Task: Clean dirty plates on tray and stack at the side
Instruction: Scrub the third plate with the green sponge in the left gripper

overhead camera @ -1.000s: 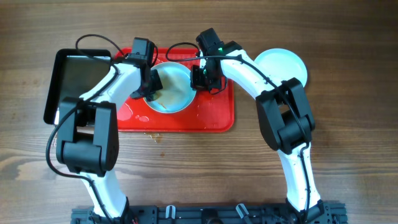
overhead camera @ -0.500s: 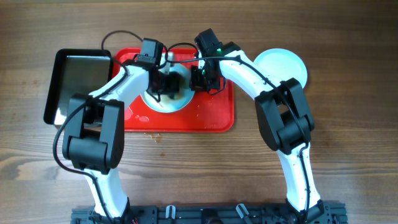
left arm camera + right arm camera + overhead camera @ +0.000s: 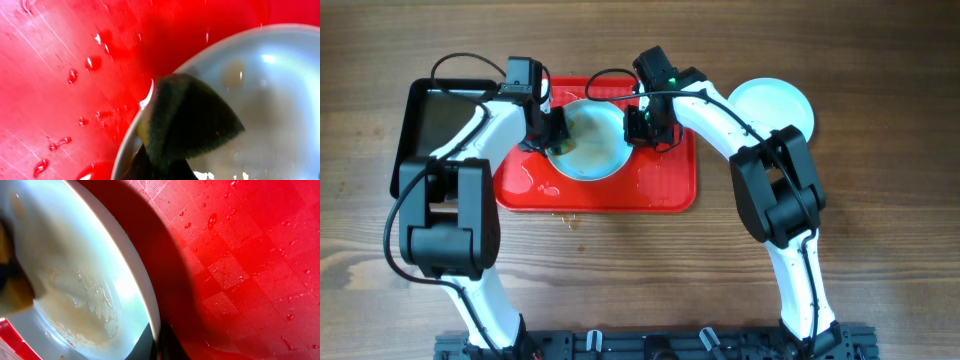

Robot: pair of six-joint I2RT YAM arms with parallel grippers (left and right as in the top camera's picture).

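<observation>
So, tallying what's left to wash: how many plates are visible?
2: a plate on the red tray, another plate on the table far right; more may hide beneath it.

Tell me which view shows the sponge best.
The left wrist view: the dark sponge fills its middle, lying over the plate rim. The right wrist view shows only a yellowish edge; overhead, the left hand mostly hides it.

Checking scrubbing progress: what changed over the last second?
The left hand, shut on a dark sponge, moved a little right, toward the middle of the round white plate, then back to its left rim. The right hand kept gripping the right rim; the red rectangular plastic tray and the second white plate beside it stayed put.
</observation>
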